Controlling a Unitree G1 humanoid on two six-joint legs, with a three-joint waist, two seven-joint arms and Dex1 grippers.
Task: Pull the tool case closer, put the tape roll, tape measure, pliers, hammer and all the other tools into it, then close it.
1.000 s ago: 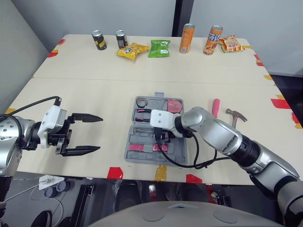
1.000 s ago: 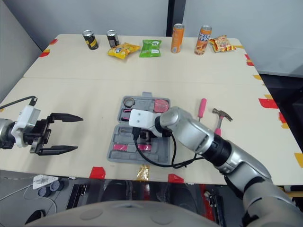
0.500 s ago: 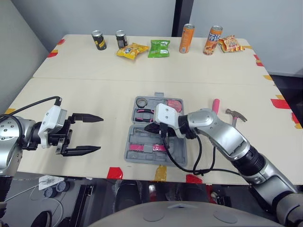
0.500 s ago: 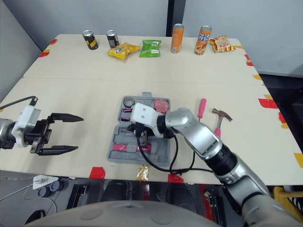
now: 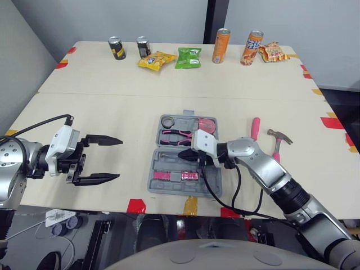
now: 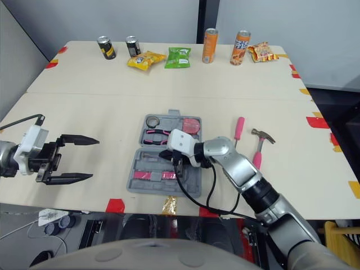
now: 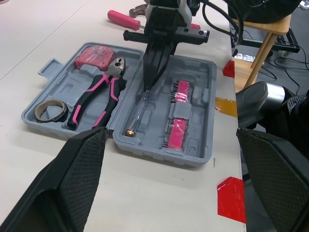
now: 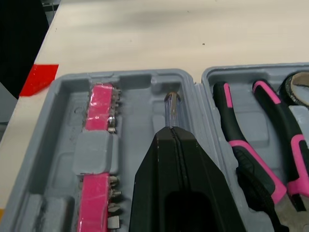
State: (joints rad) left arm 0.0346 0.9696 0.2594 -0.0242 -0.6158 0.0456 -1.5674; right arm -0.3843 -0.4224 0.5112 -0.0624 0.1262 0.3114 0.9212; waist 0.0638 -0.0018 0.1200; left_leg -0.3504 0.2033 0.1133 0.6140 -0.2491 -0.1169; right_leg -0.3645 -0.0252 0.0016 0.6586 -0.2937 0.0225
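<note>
Two black fingers of the right gripper are pressing together into one point, their tips sitting at the end of a clear-handled screwdriver. It is lying in its slot in the nearer half of the tool case. Whether the jaws are nipping it or only touching it is hard to tell. The left gripper is hovering well apart from the case with its jaws spread wide and nothing between them.

Around the screwdriver, two pink bit holders are sitting in their recesses. In the farther half the pliers, the tape roll and the pink tape measure are resting in place. The case is lying open near the front edge of the surface, so the pulling looks done and most of the packing too.

Left to do, by my reading: the hammer and a pink-handled screwdriver are lying on the surface to the right of the case, then the lid needs closing. Drink cans and snack packets are standing along the far edge, apart from the job.

Part of the case's right side is hiding under the right arm, so any empty slots there are hard to judge, and the arm is cutting off the hammer's handle low down.
</note>
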